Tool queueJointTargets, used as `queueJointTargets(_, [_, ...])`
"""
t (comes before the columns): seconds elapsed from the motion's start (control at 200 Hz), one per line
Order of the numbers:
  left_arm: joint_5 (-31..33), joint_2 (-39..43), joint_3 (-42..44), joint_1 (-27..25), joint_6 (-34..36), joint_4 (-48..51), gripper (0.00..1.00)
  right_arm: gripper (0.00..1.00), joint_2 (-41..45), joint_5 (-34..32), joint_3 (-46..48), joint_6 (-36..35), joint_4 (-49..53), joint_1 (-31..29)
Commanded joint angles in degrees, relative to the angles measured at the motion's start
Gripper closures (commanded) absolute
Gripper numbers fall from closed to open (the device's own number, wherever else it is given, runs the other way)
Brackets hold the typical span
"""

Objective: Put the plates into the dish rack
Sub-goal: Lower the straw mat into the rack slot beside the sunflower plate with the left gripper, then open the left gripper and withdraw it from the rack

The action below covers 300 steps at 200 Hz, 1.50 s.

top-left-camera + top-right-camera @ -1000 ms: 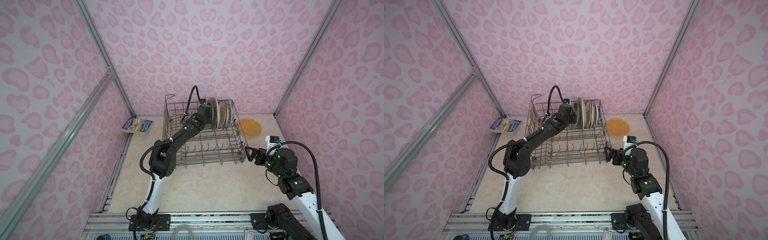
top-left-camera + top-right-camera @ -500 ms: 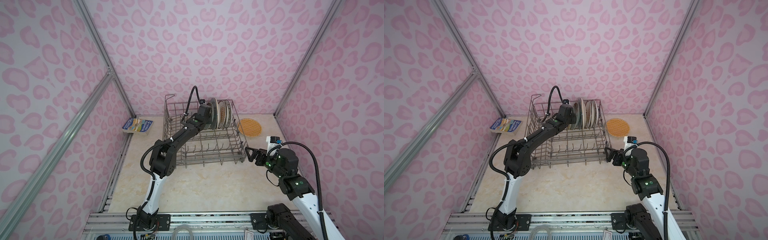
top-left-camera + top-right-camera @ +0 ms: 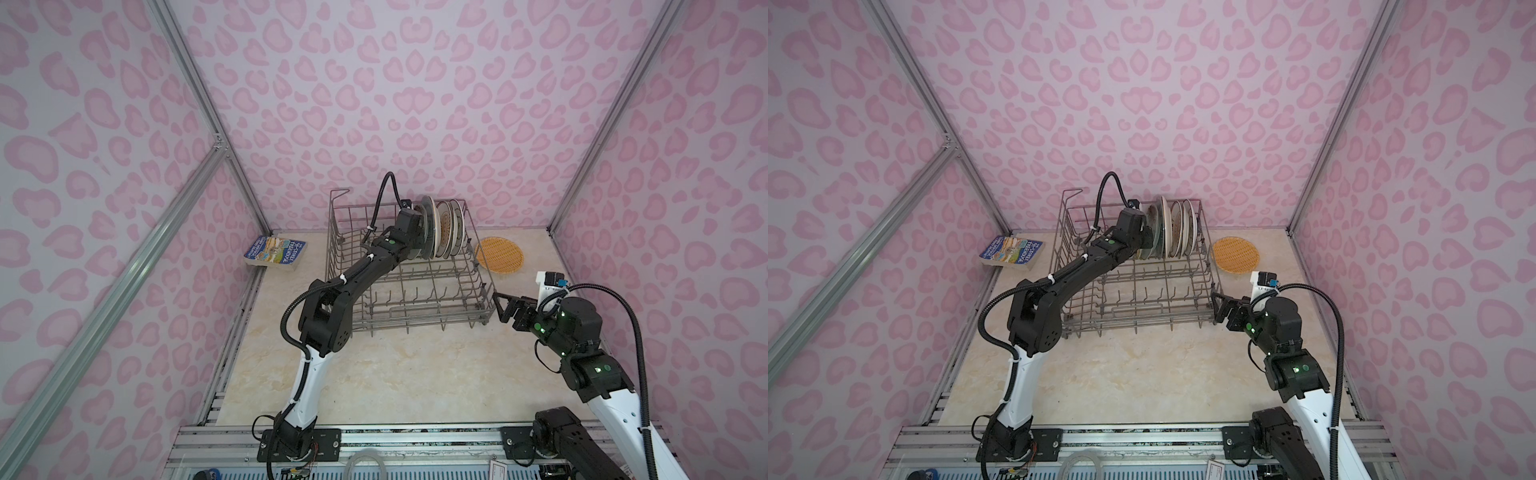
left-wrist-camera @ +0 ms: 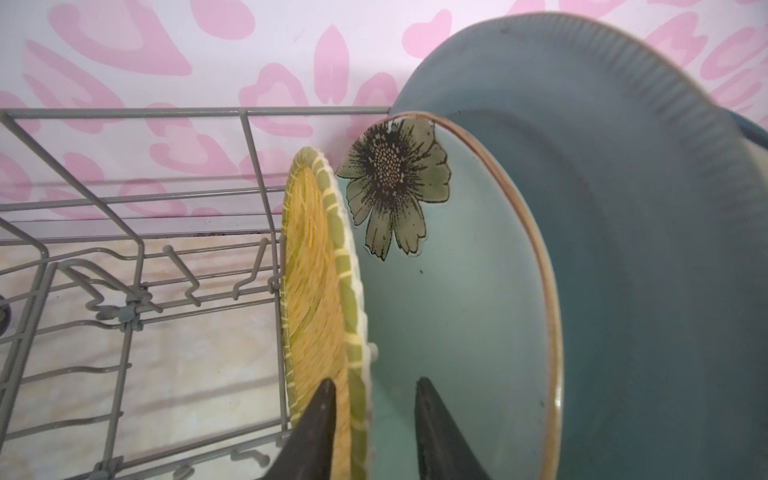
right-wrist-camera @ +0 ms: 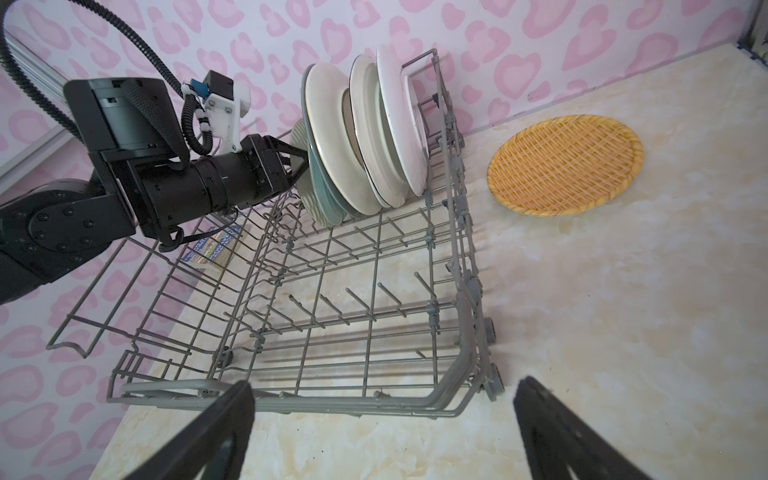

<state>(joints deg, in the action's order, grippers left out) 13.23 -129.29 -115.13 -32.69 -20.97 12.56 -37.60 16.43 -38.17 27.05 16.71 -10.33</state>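
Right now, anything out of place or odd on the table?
Two things. The orange plate lies flat on the table, right of the rack, not yet loaded. A book lies in the table's far left corner, nothing to do with dishes.

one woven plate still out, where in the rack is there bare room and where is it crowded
Free: in the dish rack, the tine rows between the standing plates and the front rail near the right gripper. Crowded: the far right corner, where the plates pack together with the left gripper among them.
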Motion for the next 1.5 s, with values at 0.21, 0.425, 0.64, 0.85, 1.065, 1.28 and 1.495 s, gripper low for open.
queueJointTargets(0.21, [-1.3, 15.3, 3.1, 0.0, 0.4, -0.6, 0.65, 0.03, 2.1, 0.1, -0.7, 2.3, 2.2, 0.0])
queueJointTargets(0.425, [-3.5, 19.3, 5.6, 0.0, -0.4, -0.7, 0.58, 0.03, 3.6, 0.1, -1.1, 3.8, 3.5, 0.0])
queueJointTargets(0.64, [-4.0, 23.0, 8.5, -0.1, -0.6, -0.8, 0.54, 0.03, 6.2, 0.3, 0.1, 5.8, 3.5, 0.0])
queueJointTargets(0.85, [-3.3, 27.8, 12.5, -0.1, -0.2, -1.5, 0.52, 0.03, 7.6, 0.3, 0.8, 7.0, 3.9, 0.0])
queueJointTargets(1.065, [-4.2, 31.6, 15.8, -0.1, -0.1, -2.2, 0.51, 0.03, 8.0, 0.4, 0.6, 7.6, 4.1, 0.0])
queueJointTargets(1.28, [-5.4, 35.8, 18.8, -0.2, -0.4, -2.5, 0.50, 0.03, 8.4, 0.4, 0.6, 8.3, 4.5, 0.0])
queueJointTargets(1.495, [-5.7, 41.5, 23.8, -0.1, -0.6, -3.4, 0.49, 0.03, 8.8, 0.2, -0.1, 8.4, 5.4, 0.0])
